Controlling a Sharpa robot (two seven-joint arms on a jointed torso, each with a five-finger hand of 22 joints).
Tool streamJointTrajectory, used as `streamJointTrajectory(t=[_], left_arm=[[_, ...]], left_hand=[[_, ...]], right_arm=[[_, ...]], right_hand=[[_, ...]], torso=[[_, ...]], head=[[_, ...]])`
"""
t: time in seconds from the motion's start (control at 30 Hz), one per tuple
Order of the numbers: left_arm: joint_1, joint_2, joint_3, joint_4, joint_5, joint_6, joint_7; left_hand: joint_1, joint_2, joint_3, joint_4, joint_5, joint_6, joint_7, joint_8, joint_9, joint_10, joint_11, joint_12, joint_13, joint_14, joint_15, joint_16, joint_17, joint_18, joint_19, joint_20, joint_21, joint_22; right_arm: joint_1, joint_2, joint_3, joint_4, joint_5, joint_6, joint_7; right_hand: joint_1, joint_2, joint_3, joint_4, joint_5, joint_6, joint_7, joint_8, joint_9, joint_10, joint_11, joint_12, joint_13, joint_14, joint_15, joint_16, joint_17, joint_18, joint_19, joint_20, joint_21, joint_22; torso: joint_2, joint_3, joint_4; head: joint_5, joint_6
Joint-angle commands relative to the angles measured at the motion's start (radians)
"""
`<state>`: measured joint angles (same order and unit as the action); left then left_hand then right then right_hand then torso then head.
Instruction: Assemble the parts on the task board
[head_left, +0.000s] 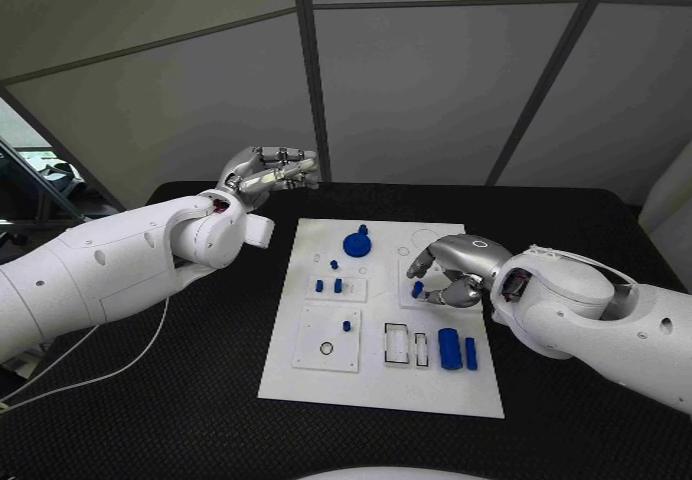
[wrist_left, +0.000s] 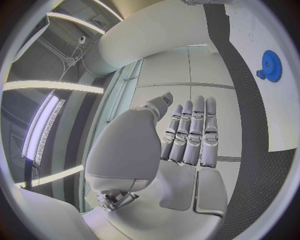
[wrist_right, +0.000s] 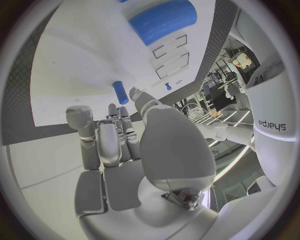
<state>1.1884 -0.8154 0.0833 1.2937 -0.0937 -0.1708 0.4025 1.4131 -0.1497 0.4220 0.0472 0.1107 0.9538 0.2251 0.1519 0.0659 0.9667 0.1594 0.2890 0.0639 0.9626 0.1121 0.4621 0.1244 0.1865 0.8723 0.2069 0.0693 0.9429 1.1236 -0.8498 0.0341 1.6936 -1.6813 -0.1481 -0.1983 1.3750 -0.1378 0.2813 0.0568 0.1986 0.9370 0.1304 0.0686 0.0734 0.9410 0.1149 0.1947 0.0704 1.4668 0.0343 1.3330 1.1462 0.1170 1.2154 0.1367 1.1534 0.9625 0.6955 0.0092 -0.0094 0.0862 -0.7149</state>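
Right hand over task board, fingertips beside upright blue peg

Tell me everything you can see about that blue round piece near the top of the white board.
The blue gear is a flat round piece with small teeth around its rim, clearest in the left wrist view. It looks like matte plastic. A small blue gear meshes with one side of it. It lies flat at the far end of the task board, near its middle. Neither robot hand touches it, but the small gear does.
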Motion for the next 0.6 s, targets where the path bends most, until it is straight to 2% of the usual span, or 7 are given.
streamJointTrajectory(t=[0.03, 0.1, 0.13, 0.3, 0.5, 0.6], left_arm=[[0.002, 0.000, 0.001, 0.000, 0.005, -0.001, 0.028], [0.002, 0.000, 0.001, 0.001, 0.005, 0.003, 0.027], [0.002, 0.000, 0.001, 0.001, 0.005, 0.005, 0.026], [0.002, 0.001, 0.001, 0.002, 0.005, 0.010, 0.023], [0.002, 0.000, 0.000, 0.003, 0.005, 0.010, 0.020], [0.001, 0.000, 0.000, 0.003, 0.005, 0.011, 0.020]], left_hand=[[-0.002, 0.005, 0.010, 0.007, 0.003, -0.002, -0.001, 0.011, 0.001, 0.009, 0.007, -0.011, -0.001, 0.026, 0.007, -0.070, -0.025, -0.004, -0.043, 0.020, -0.006, -0.084], [-0.003, 0.001, 0.011, 0.008, 0.002, 0.000, -0.002, 0.017, 0.001, 0.012, 0.006, -0.019, -0.001, 0.038, 0.009, -0.112, -0.037, -0.004, -0.048, 0.031, -0.009, -0.132], [-0.002, 0.002, 0.013, 0.008, 0.002, 0.000, -0.002, 0.020, 0.001, 0.013, 0.006, -0.024, -0.001, 0.049, 0.011, -0.136, -0.042, -0.002, -0.045, 0.032, -0.008, -0.162], [0.000, 0.004, 0.015, 0.008, 0.002, 0.002, 0.000, 0.026, 0.001, 0.018, 0.007, -0.032, -0.001, 0.071, 0.010, -0.174, -0.048, -0.001, -0.030, 0.031, -0.006, -0.212], [0.002, 0.005, 0.016, 0.006, 0.002, 0.000, 0.001, 0.028, 0.001, 0.020, 0.009, -0.037, -0.001, 0.087, 0.008, -0.193, -0.049, -0.002, -0.012, 0.028, -0.004, -0.239], [0.002, 0.005, 0.017, 0.005, 0.002, 0.000, 0.001, 0.029, 0.001, 0.021, 0.009, -0.037, -0.001, 0.091, 0.008, -0.196, -0.049, -0.002, -0.008, 0.027, -0.003, -0.245]], right_arm=[[0.002, 0.008, 0.001, -0.004, -0.032, 0.086, -0.014], [0.002, 0.013, 0.001, -0.007, -0.033, 0.093, -0.015], [0.002, 0.015, 0.001, -0.009, -0.034, 0.094, -0.016], [0.002, 0.021, 0.001, -0.012, -0.035, 0.081, -0.018], [0.002, 0.023, 0.000, -0.011, -0.038, 0.050, -0.015], [0.002, 0.023, 0.000, -0.009, -0.044, 0.029, -0.013]], right_hand=[[0.010, 0.009, -0.004, 0.001, 0.003, 0.009, -0.005, 0.001, 0.002, 0.017, -0.003, 0.012, 0.000, 0.020, -0.009, -0.004, 0.002, 0.013, 0.005, -0.006, -0.006, -0.002], [0.013, 0.015, -0.002, 0.001, 0.005, 0.017, -0.005, 0.003, 0.004, 0.032, -0.006, 0.022, -0.001, 0.022, -0.012, -0.003, 0.004, 0.013, 0.008, -0.009, -0.007, -0.003], [0.016, 0.020, 0.003, 0.002, 0.007, 0.028, 0.001, 0.005, 0.005, 0.047, -0.010, 0.028, -0.002, 0.023, -0.016, -0.002, 0.007, 0.012, 0.012, -0.012, -0.006, -0.001], [0.027, 0.036, 0.032, 0.005, 0.008, 0.062, 0.015, 0.012, 0.010, 0.108, -0.024, 0.042, -0.004, 0.030, -0.027, 0.012, 0.028, 0.006, 0.033, -0.022, 0.011, 0.024], [0.046, 0.048, 0.075, -0.001, 0.008, 0.103, 0.015, 0.021, 0.015, 0.175, -0.035, 0.043, -0.003, 0.039, -0.036, 0.031, 0.057, -0.002, 0.060, -0.032, 0.043, 0.066], [0.059, 0.057, 0.099, -0.009, -0.006, 0.126, 0.012, 0.028, 0.019, 0.204, -0.040, 0.040, -0.002, 0.041, -0.041, 0.039, 0.068, -0.006, 0.070, -0.036, 0.056, 0.084]], torso=[[0.001, -0.0002, -0.0008], [0.000, 0.0002, -0.0005], [0.000, 0.0002, 0.0002], [0.000, 0.0002, -0.0006], [0.000, 0.0001, -0.0008], [0.000, 0.0007, -0.0004]], head=[[0.000, -0.003], [0.001, -0.004], [0.000, -0.005], [0.000, -0.006], [0.000, -0.007], [0.000, -0.009]])
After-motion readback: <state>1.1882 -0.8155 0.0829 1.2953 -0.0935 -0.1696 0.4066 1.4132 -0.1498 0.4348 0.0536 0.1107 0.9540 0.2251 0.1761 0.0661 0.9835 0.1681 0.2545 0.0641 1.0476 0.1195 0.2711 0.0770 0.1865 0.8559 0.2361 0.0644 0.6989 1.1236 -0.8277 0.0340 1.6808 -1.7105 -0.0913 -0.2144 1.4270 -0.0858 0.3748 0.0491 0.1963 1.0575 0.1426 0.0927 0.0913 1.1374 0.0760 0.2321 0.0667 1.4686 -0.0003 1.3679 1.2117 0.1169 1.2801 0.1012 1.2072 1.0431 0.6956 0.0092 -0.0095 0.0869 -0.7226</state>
